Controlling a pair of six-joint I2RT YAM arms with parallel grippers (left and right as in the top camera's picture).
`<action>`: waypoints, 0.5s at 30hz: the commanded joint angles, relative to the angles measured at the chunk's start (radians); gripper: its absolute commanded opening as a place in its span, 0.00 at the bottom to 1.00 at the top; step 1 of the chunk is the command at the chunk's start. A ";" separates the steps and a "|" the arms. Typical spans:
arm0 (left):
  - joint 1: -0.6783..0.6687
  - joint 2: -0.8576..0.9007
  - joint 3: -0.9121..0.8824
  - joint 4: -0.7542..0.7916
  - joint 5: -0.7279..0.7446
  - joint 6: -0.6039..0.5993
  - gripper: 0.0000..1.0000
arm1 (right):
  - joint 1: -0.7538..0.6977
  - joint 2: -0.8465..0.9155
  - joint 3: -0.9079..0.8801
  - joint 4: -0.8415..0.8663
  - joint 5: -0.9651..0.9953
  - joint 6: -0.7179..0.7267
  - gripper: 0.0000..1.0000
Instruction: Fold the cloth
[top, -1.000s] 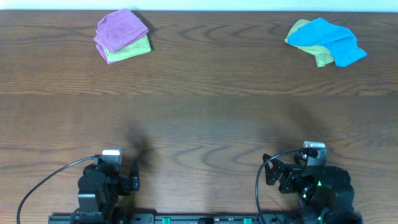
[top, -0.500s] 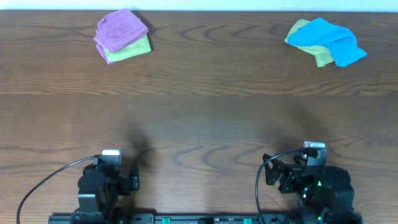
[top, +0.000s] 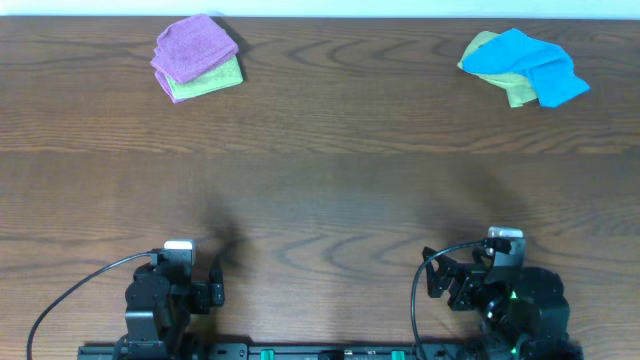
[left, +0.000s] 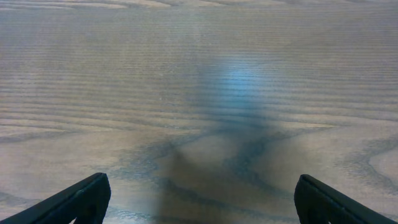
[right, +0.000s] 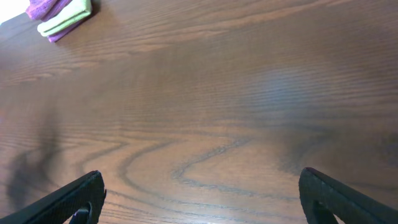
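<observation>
overhead, we are seeing the cloth (top: 193, 42) lying folded at the far left of the table (top: 320, 180), close to its far edge. it is sitting on top of a lime-green folded cloth (top: 212, 82), whose near and right edges are sticking out from under it. in the right wrist view the same stack is showing small in the upper left corner, cut off by the picture's edge. a blue cloth (top: 530, 62) is lying crumpled at the far right, well apart from the cloth and also near the far edge. a wide stretch of wood grain is running between both piles and our arms, which are sitting at the near edge. we are holding our left gripper (left: 205, 202) wide open over the wood, its two fingers spread to the corners of its view and gripping nothing. our right gripper (right: 202, 196) is spread just as wide, also gripping nothing.
</observation>
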 joint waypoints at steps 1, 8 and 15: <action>-0.004 -0.010 -0.007 -0.058 -0.034 0.041 0.95 | -0.010 -0.006 -0.002 0.008 0.013 0.010 0.99; -0.004 -0.010 -0.007 -0.058 -0.034 0.041 0.95 | -0.049 -0.054 -0.058 0.019 0.089 -0.193 0.99; -0.004 -0.010 -0.007 -0.058 -0.034 0.041 0.96 | -0.156 -0.187 -0.182 0.050 0.074 -0.303 0.99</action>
